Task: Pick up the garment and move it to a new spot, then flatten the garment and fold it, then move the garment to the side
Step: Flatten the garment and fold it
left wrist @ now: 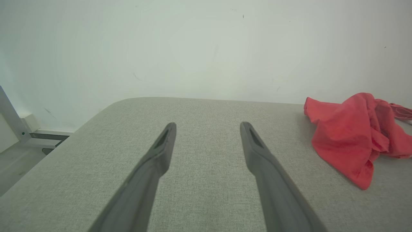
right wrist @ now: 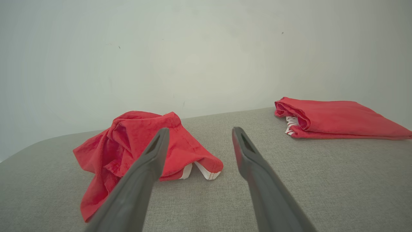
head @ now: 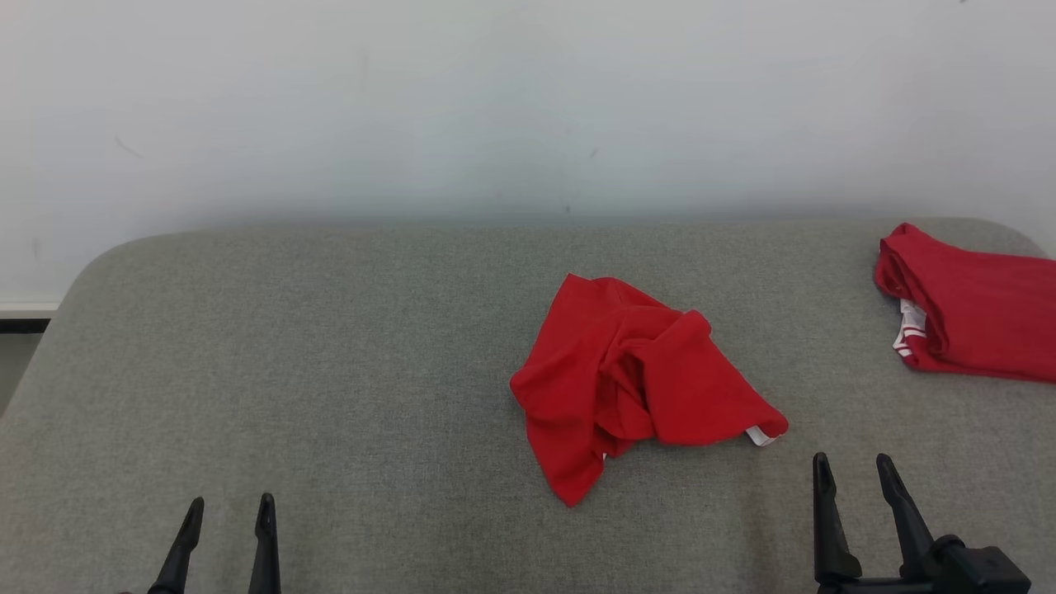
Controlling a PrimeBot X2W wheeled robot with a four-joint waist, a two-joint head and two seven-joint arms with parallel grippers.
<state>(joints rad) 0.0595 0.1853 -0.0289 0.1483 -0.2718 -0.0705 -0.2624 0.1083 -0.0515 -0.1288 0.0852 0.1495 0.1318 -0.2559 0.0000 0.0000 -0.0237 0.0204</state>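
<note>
Crumpled red cloth garment (head: pixel 635 379): untouched, ctr of grey fabric table (head: pixel 330 371); left gripper (head: pixel 232 499) & right gripper (head: pixel 851 458) agape, empty. Risk: single-layer pinch, bunching on lift.

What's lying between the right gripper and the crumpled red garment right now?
Nothing but bare grey cushion. In the head view, a short strip of it separates the open right gripper from the crumpled garment.

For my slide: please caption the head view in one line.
Crumpled red garment on grey surface, folded red garment at right; left end effector and right end effector open, empty.
</note>
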